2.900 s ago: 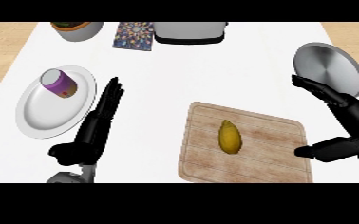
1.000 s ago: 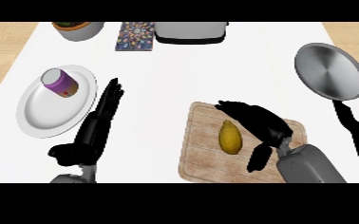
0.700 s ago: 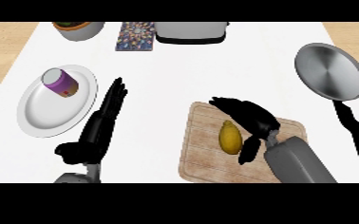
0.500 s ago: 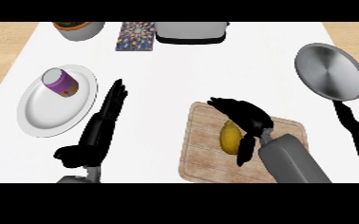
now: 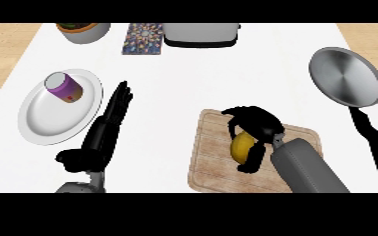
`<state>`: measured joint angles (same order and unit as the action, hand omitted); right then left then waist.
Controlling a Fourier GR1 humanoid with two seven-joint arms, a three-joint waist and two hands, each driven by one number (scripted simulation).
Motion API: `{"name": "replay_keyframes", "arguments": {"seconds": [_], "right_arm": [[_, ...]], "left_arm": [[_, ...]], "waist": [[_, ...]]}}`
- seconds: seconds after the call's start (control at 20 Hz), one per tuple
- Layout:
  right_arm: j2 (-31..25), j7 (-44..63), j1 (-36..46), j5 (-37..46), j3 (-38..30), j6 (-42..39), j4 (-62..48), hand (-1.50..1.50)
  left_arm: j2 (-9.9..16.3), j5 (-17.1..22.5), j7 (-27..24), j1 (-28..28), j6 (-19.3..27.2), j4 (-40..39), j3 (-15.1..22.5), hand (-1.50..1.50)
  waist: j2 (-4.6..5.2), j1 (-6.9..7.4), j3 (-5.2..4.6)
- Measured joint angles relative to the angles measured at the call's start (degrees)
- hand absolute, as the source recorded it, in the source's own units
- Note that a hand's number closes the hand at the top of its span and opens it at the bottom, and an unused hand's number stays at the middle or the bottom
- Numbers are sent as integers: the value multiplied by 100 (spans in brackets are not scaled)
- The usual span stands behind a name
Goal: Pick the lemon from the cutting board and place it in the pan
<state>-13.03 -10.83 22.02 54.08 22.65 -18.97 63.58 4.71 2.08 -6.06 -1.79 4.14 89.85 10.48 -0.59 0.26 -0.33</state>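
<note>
The yellow lemon [image 5: 241, 147] lies on the wooden cutting board [image 5: 214, 172] at the lower right of the counter. My right hand [image 5: 258, 127] is over it, fingers curled across its far side and thumb below it, so the hand closes round the lemon and hides part of it. The grey pan [image 5: 345, 77] sits at the right edge, its black handle [image 5: 365, 130] pointing toward me. My left hand [image 5: 107, 125] rests open at the lower left, fingers straight, beside the plate.
A white plate [image 5: 44, 120] at the left carries a purple cup [image 5: 61, 86]. Along the back stand a pot with greens [image 5: 83, 30], a patterned box [image 5: 144, 38] and a grey toaster [image 5: 201, 34].
My right hand came in from the pan's side onto the cutting board, settled over the lemon, and its fingers have curled round it. The left hand stayed put.
</note>
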Motion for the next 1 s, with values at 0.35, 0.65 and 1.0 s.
{"name": "replay_keyframes", "arguments": {"seconds": [0.35, 0.65, 1.0], "right_arm": [[111, -329, -102, 341, -211, 605, -39, 150], [464, 1504, 383, 209, -1459, 1098, -381, 150], [607, 3765, 1326, 853, -2330, 2383, -654, 150]], "left_arm": [[-40, -58, 101, 220, -65, 296, -1, 0], [-32, -67, 51, 214, -78, 264, -32, 0], [-92, -123, 5, 169, -70, 199, 34, 0]], "waist": [[4, -1, 3], [69, -17, 24], [87, 68, 28]]}}
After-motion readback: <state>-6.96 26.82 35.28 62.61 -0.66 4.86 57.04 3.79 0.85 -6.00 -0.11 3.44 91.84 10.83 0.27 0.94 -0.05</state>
